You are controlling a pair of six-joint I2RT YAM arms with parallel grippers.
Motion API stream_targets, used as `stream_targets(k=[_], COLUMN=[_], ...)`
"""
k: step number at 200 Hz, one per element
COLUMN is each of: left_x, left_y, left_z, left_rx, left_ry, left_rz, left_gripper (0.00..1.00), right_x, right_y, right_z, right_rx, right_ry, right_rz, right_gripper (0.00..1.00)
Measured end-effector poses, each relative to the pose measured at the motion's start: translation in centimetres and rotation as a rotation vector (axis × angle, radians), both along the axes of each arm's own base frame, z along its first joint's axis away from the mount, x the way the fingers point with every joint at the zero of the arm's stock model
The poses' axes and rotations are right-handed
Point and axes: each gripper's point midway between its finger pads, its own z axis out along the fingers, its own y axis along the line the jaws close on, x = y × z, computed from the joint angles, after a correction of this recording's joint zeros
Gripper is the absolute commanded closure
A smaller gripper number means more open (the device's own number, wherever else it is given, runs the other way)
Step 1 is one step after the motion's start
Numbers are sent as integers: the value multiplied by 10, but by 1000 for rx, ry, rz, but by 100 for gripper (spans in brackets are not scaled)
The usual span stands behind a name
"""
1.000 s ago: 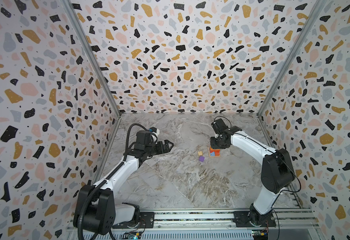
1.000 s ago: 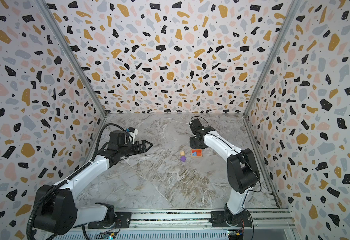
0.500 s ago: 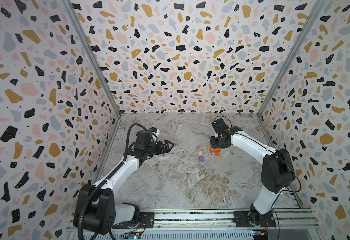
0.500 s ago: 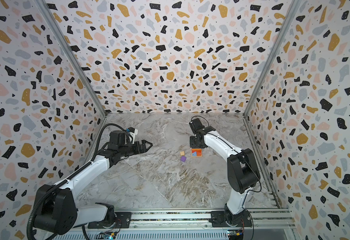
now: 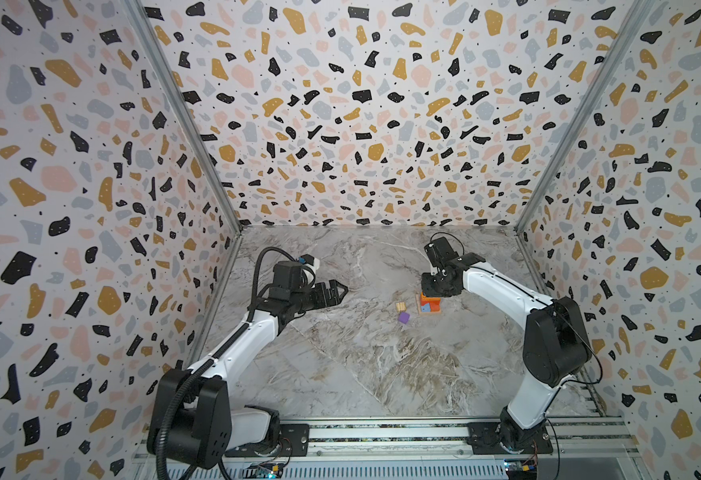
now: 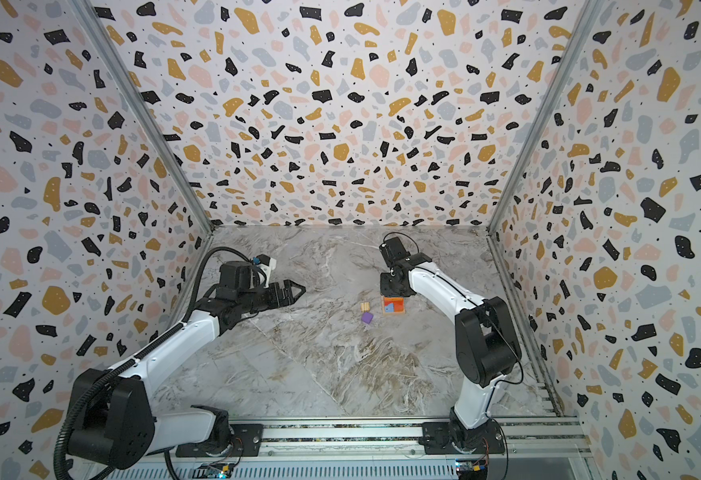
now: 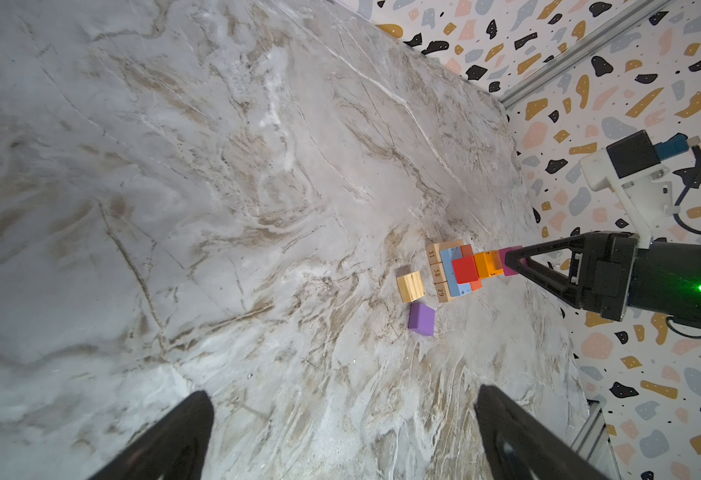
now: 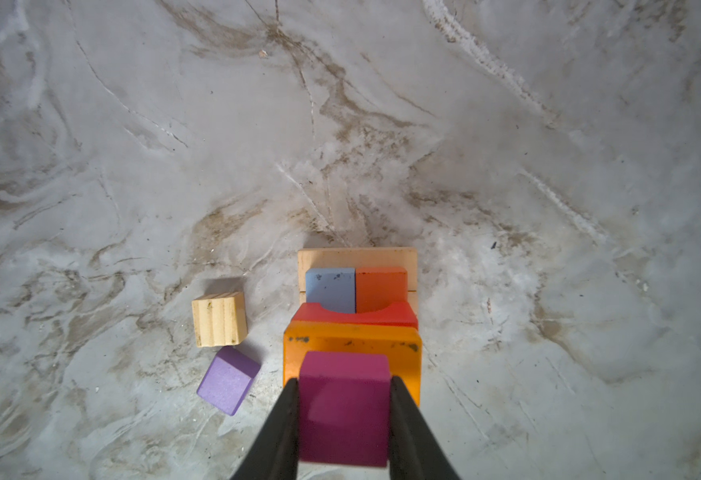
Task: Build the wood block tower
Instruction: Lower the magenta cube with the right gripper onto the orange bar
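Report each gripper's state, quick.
Left gripper: open, holding nothing.
Right gripper: closed on the magenta block.

Marble tabletop (image 5: 340,365), terrazzo walls (image 5: 361,104), metal rail (image 5: 382,434)
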Motion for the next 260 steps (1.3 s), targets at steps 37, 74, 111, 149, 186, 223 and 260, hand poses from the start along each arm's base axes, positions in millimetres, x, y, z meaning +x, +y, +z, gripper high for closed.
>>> stream_targets(k=[37,74,111,149,186,223,260], left_x=[0,0,0,0,0,0,0], left_y=[0,0,0,0,0,0,0], left_z=[0,0,0,0,0,0,0], left_rx=[0,0,0,0,0,0,0], left_ry=[0,0,0,0,0,0,0], left_rz=[0,0,0,0,0,0,0], left_gripper=[0,0,0,0,0,0,0], right_x=[0,0,-2,-2,-1,-1,-1], right_y=[1,1,0,0,1,1,0], right_z=[0,-1,-4,-5,-5,-5,-6], right_rx=[4,4,0,1,5,5,3], right_ry=[-1,-1,6,7,3,3,7], right_rz=[2,2,2,2,3,3,2], right_gripper=[71,71,71,71,71,71,71])
